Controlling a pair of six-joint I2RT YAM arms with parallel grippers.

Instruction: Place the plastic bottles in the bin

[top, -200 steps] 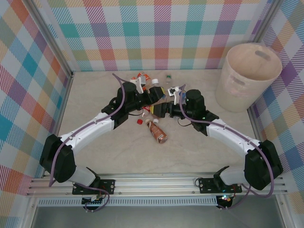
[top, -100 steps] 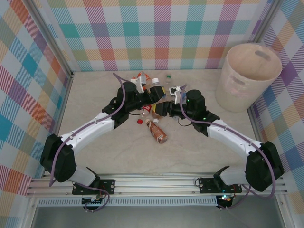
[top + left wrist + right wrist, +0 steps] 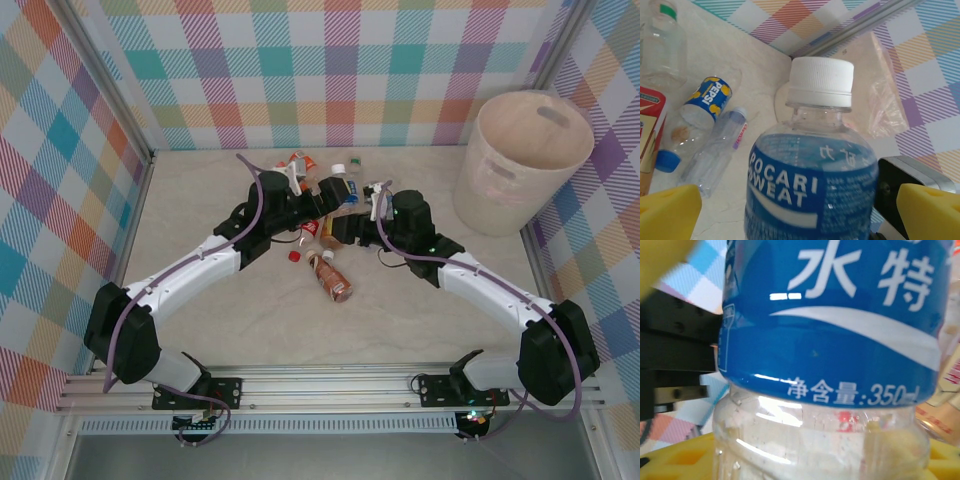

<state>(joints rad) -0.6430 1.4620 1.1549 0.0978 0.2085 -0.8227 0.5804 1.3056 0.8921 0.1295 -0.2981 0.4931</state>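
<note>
Yellow fingers [image 3: 667,210] of the left gripper [image 3: 799,212] stand spread wide on either side of a blue-labelled bottle [image 3: 812,185] with a white cap, clear of its sides, while the right gripper [image 3: 820,460] pinches the same bottle's clear lower body between its own pads [image 3: 685,457]. Seen from above, the bottle is held up over the table [image 3: 250,330] between the two arms, with other bottles [image 3: 330,278] lying loose below and the bin [image 3: 500,195] standing well apart in the far right corner.

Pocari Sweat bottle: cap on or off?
On. In the left wrist view the white cap sits seated on the neck of the Pocari Sweat bottle, down against the collar ring.
</note>
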